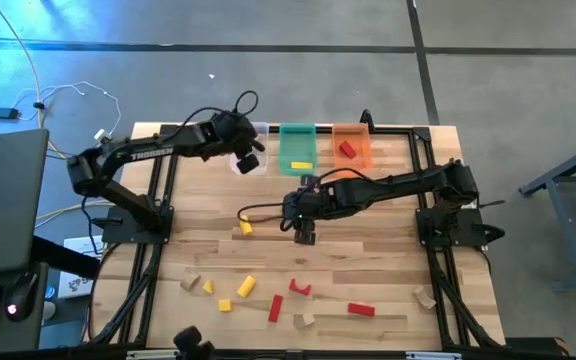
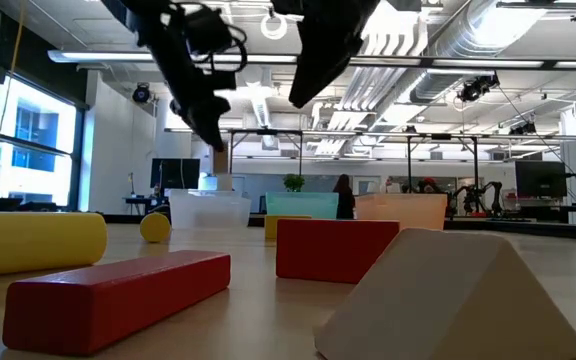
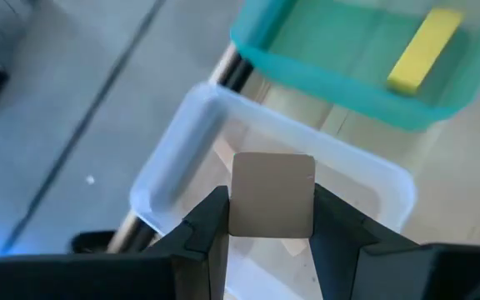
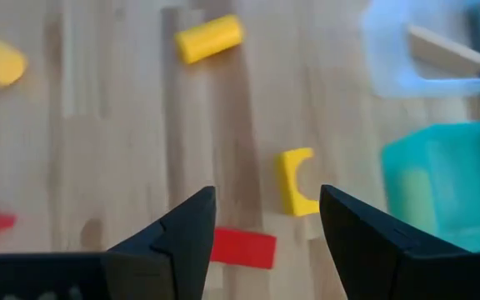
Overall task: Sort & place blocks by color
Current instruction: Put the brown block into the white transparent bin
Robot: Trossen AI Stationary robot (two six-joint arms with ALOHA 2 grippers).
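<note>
**Tan block poised over clear bin as right arm lines up on red bar**

Clenched between our left gripper's [image 3: 269, 229] fingers, a tan block [image 3: 272, 193] hangs directly above the clear bin [image 3: 161, 171], with the bin's floor showing beneath it in the left wrist view. We judge that the coming move turns on this vertical line: the block sits over the opening, not over the rim, so letting go should drop it in. The green bin [image 3: 307, 71] stands just beside the clear one and already holds a yellow bar [image 3: 423, 48]; the orange bin [image 1: 353, 150] beyond holds a red piece [image 1: 347, 149].

Our right gripper [image 4: 265, 229] hovers over mid-table with its fingers spread and nothing between them. A red bar [image 4: 244, 247] lies almost straight below the gap, its long axis running across from finger to finger, so we reckon the wrist would need a turn to pinch it across its narrow sides. A yellow arch [image 4: 297, 182] lies just past it, nearer the bins.

From above, most blocks remain scattered along the near edge of the table [image 1: 388, 260], well apart from both arms; the right arm is the nearer to them.
</note>
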